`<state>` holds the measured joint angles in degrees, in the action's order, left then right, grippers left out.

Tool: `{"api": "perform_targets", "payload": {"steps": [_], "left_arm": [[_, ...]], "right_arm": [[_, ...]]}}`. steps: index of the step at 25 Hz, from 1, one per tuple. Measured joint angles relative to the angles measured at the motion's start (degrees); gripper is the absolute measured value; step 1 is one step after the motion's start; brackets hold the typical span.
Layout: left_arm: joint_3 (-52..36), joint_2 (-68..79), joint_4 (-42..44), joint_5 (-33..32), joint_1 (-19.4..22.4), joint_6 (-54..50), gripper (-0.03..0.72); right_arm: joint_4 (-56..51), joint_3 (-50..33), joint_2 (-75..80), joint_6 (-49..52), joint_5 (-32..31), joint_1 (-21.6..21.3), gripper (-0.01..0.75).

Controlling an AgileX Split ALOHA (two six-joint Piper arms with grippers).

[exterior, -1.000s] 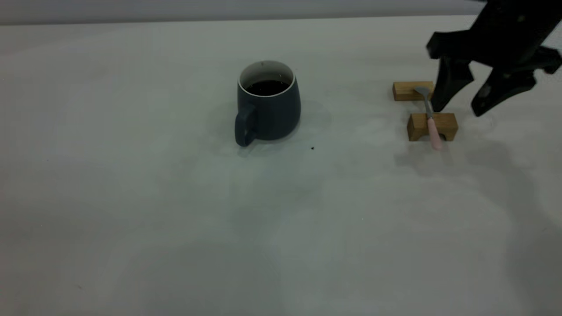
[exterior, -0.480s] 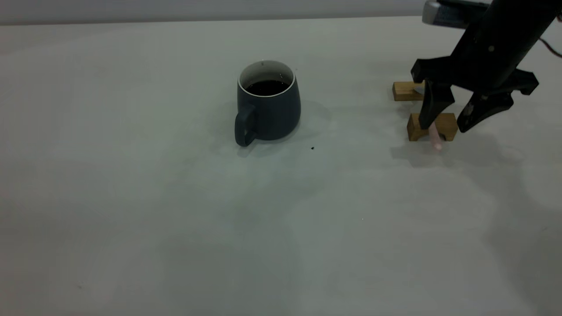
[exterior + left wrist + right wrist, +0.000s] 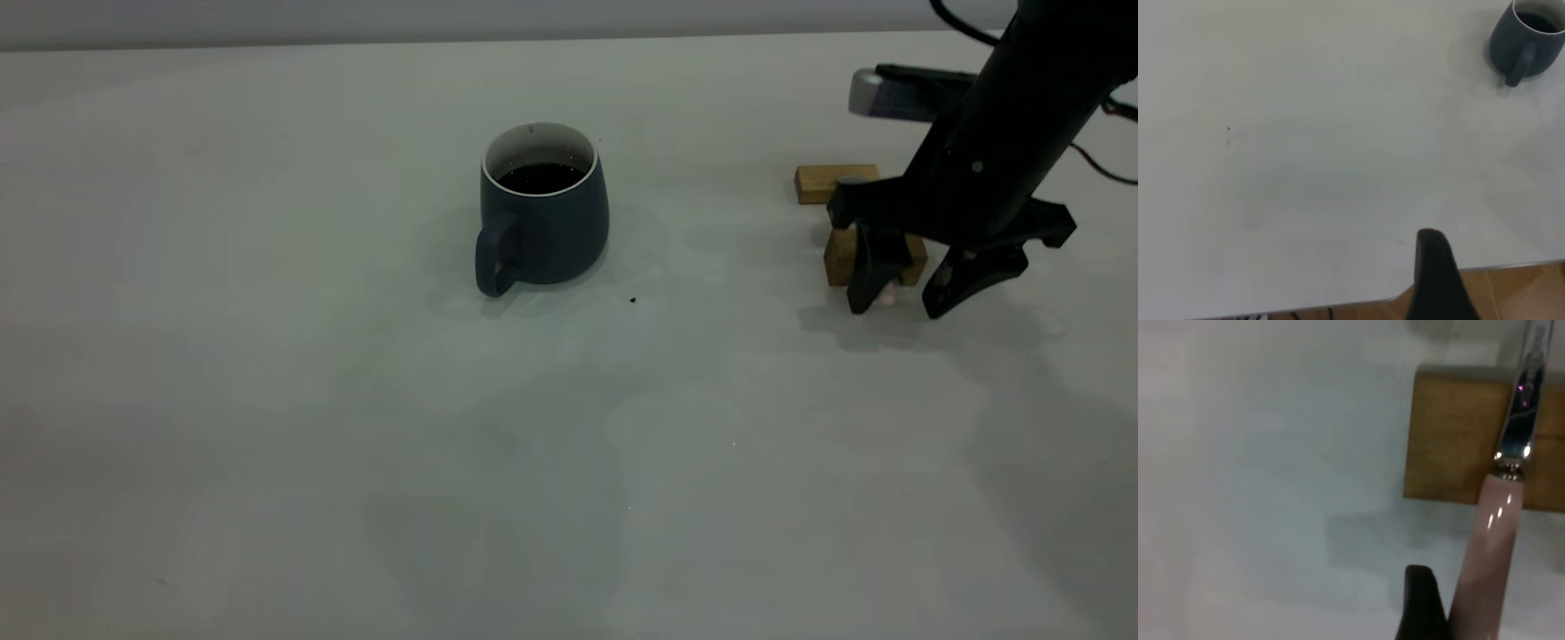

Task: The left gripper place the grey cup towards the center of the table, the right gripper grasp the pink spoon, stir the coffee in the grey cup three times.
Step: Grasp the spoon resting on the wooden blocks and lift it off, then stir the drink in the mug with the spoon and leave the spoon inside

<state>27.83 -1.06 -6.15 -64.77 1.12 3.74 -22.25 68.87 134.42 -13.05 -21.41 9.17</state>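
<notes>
Two steps remain: grasping the spoon (image 3: 1491, 533) and stirring. The cup (image 3: 544, 213), holding coffee (image 3: 540, 177), already stands near the middle of the table (image 3: 267, 400). The right gripper (image 3: 898, 307) is low over the spoon's pink handle end, fingers spread to either side, nothing held. The spoon rests across two wooden blocks (image 3: 836, 184). Next, the fingers likely need to close squarely on the handle. The left gripper (image 3: 1438, 280) sits parked near the table edge; its state cannot be told.

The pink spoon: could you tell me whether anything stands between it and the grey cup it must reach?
Nothing visible does. Bare table lies between the pink spoon on its wooden blocks and the grey cup. The open right gripper straddles the handle.
</notes>
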Motion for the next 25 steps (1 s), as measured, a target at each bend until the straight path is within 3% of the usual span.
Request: {"api": "perform_targets", "payload": {"steps": [2,4,8,13,16,22,25], "left_arm": [[0.0,0.0,0.0,0.0,0.0,0.0,0.528],[0.0,0.0,0.0,0.0,0.0,0.0,0.528],[0.0,0.0,0.0,0.0,0.0,0.0,0.528],[0.0,0.0,0.0,0.0,0.0,0.0,0.528],[0.0,0.0,0.0,0.0,0.0,0.0,0.528],[0.0,0.0,0.0,0.0,0.0,0.0,0.528],[0.0,0.0,0.0,0.0,0.0,0.0,0.528]], "right_arm": [[0.0,0.0,0.6,-0.1,0.1,0.0,0.528],[0.0,0.0,0.8,-0.1,0.3,0.0,0.424],[-0.1,0.1,0.8,-0.3,0.2,0.0,0.114],[-0.2,0.1,-2.6,-0.3,-2.4,0.0,0.120],[-5.3,0.1,-7.7,-0.3,-8.2,0.2,0.120],[-35.9,0.1,-12.0,-5.3,-21.4,4.8,0.120],[-51.4,0.1,-10.4,-8.3,-24.1,6.9,0.120]]}}
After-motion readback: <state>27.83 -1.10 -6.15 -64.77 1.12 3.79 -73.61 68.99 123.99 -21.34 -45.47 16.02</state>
